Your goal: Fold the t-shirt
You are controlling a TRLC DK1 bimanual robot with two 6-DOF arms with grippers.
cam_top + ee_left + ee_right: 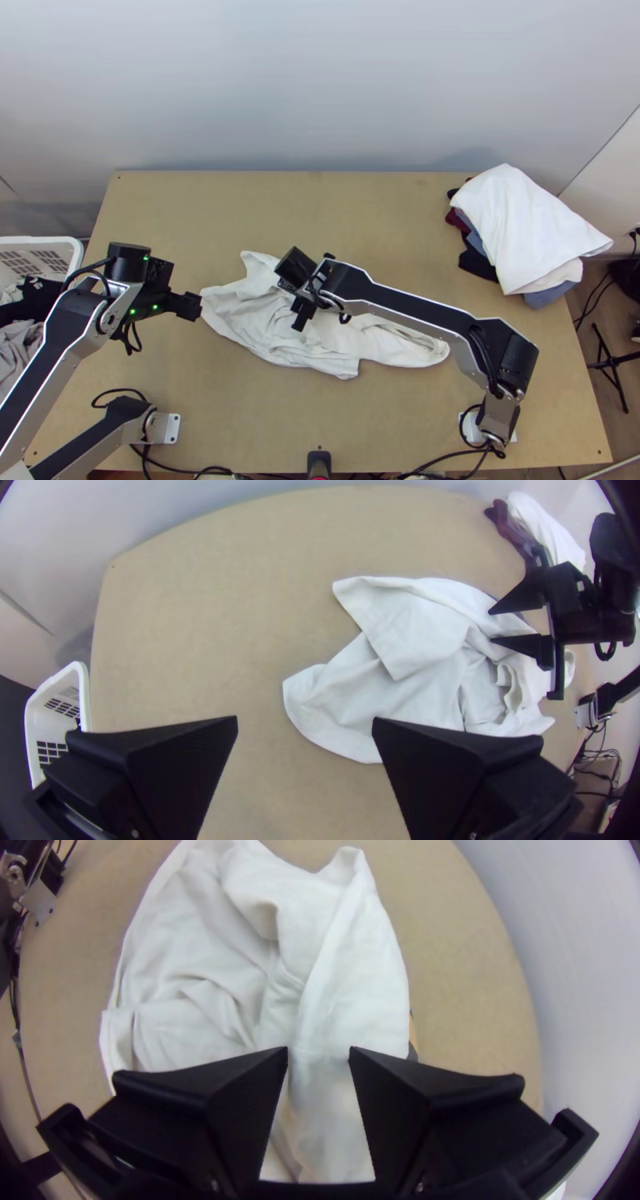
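The right claw (293, 295) hangs, black wedges parted, over the rumpled white t-shirt (240, 308).

A stack of clothes (478, 266) sits at the far right corner of a light wooden table (240, 416), where we see a white garment (520, 224) draped over blue, dark red and black layers and reaching past the side edge. To the left, we find a white plastic basket (70, 242) holding a black garment (44, 300) and a grey one. On the right, we spot a black stand (610, 364) and dark cables (590, 302) above wooden flooring (628, 424); a pale wall (320, 80) rises behind.
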